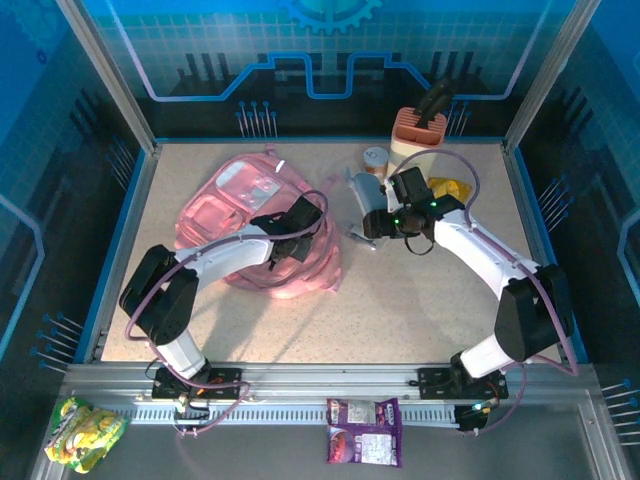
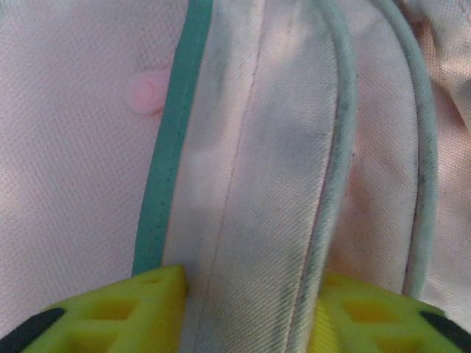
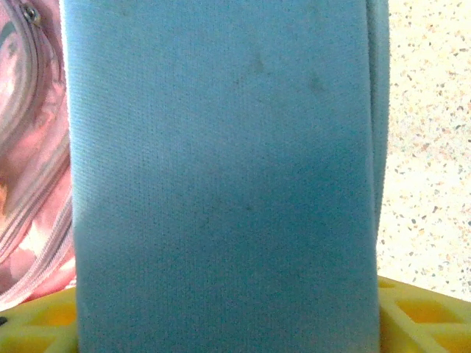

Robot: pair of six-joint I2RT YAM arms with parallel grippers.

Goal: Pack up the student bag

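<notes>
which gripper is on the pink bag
The left gripper: a fold of the student bag sits between its fingers. The right gripper holds a blue fabric item instead.

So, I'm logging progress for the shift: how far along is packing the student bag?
Early. Done: nothing visibly packed. In hand: the left gripper pinches a fold of the student bag, the right gripper grips a blue fabric pouch beside it. Left: pouch in, plus likely the small jar and yellow item farther back.
</notes>
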